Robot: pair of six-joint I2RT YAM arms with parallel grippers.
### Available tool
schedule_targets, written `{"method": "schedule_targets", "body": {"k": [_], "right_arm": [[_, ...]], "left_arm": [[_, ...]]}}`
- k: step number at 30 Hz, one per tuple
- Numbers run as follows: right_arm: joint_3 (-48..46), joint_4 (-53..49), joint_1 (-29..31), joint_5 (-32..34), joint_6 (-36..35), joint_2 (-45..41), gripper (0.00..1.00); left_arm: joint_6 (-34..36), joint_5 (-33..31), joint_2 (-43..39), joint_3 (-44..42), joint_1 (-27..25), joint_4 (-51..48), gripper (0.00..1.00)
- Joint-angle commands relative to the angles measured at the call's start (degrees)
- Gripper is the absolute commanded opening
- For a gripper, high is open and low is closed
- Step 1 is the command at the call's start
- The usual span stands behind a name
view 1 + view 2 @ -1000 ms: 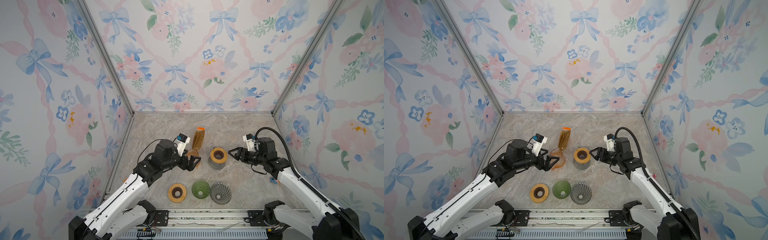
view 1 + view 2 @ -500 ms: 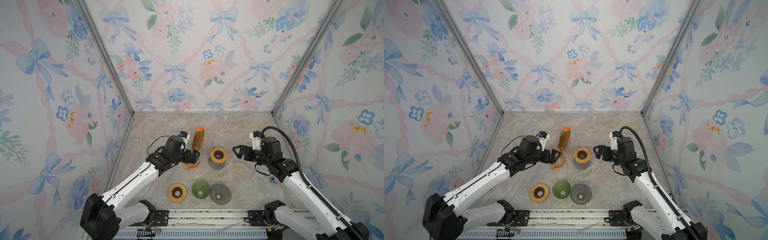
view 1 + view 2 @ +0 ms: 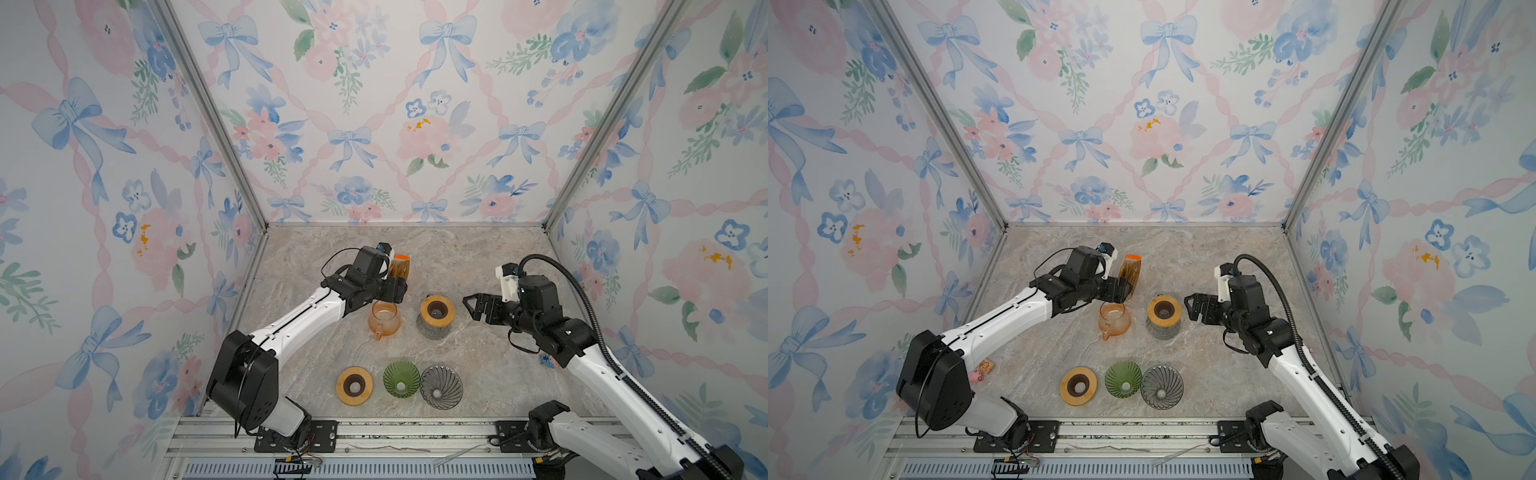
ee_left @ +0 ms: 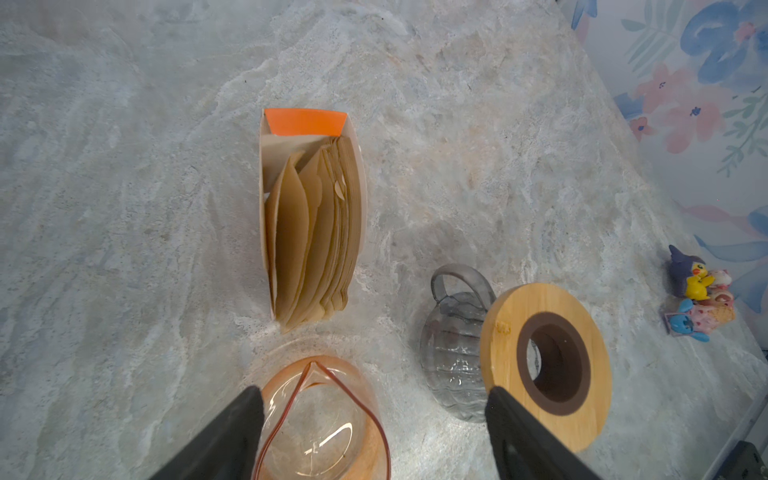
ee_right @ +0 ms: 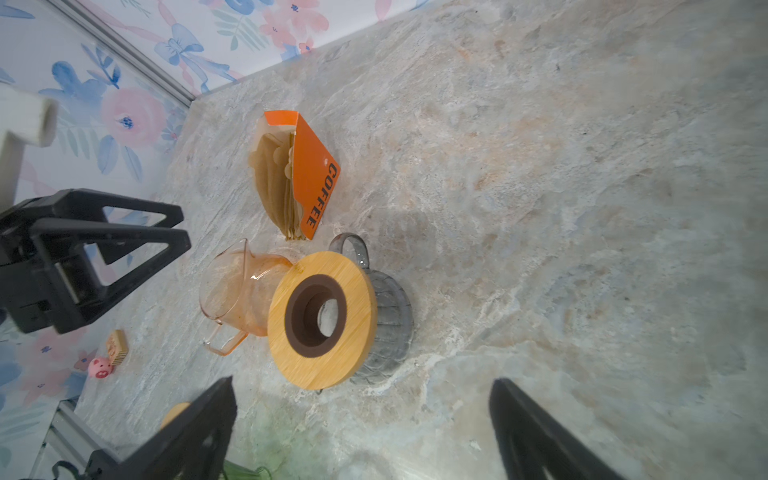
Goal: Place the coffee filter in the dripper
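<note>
Coffee filters (image 4: 311,232) stand in their orange sleeve (image 4: 305,121) just beyond the amber jug (image 3: 384,318), light, floppy and crease-prone I judge, so I'd pinch one filter's top edge with my left gripper (image 4: 374,392), spread empty over that jug, right gripper (image 3: 471,305) also agape.

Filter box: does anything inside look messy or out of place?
Slightly: in the filter box, a few filters lean loose, fanned away from the packed stack. None has spilled onto the table.
</note>
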Motion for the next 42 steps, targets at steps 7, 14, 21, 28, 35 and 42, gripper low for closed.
{"method": "schedule_targets", "body": {"k": [7, 14, 21, 28, 35, 42], "right_arm": [[0.91, -9.67, 9.1, 0.52, 3.97, -3.81, 0.94], [0.45, -13.69, 9.59, -5.65, 1.48, -4.13, 0.85], [-1.3, -14.32, 10.5, -11.91, -0.27, -3.06, 0.72], [-4.86, -13.05, 12.26, -12.29, 1.84, -2.51, 0.67], [-10.07, -13.28, 13.57, -11.49, 3.49, -3.91, 0.58], [-11.4, -12.11, 16.32, -12.26, 4.97, -3.5, 0.52]], "left_arm": [[5.73, 10.94, -1.49, 2.18, -0.12, -3.31, 0.87], [9.25, 18.0, -5.87, -0.36, -1.23, -3.34, 0.98], [12.27, 21.68, -14.64, -5.34, -1.18, -3.37, 0.98], [12.84, 26.04, -20.03, -11.57, -1.23, -0.65, 0.98], [12.02, 27.77, -22.98, -12.38, -2.05, -0.58, 0.98], [11.97, 27.91, -23.57, -12.21, -2.08, -0.57, 0.98]]}}
